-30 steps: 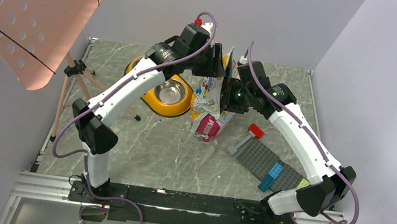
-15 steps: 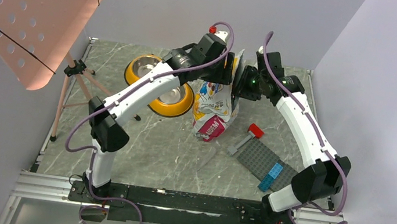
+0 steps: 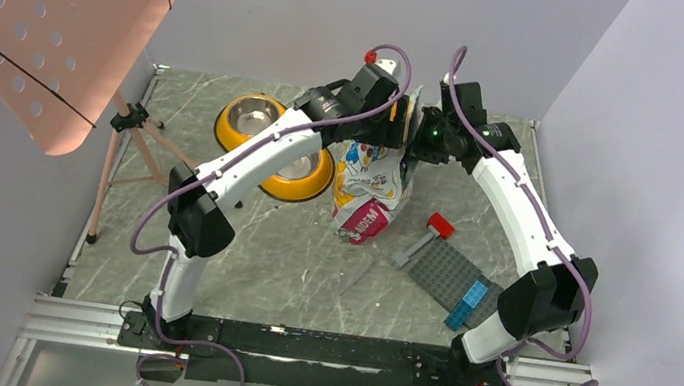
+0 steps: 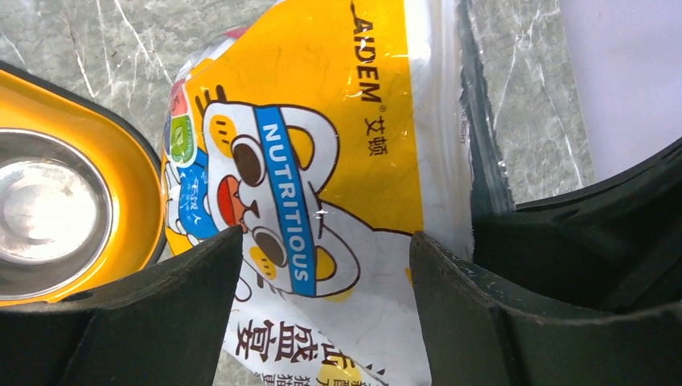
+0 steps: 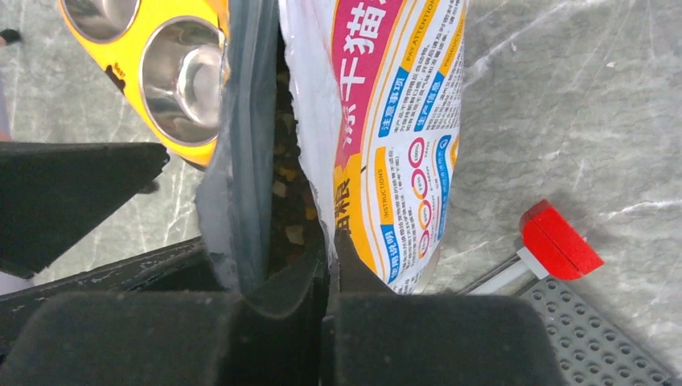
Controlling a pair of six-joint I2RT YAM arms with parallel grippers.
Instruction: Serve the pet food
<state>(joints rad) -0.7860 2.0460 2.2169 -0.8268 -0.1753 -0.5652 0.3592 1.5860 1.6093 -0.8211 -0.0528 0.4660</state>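
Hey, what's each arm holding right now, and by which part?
The right jaws pinch the food bag at one wall of its open top. The left jaws stand open, holding nothing.

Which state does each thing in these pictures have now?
pet food bag: standing, top open.
kibble: inside the bag, none served.
left gripper: open, fingers apart in front of the bag.
right gripper: shut on the bag's top edge.
yellow double bowl: upright, both steel cups empty.
blue brick: on the grey baseplate.
red-headed tool: lying beside the baseplate.
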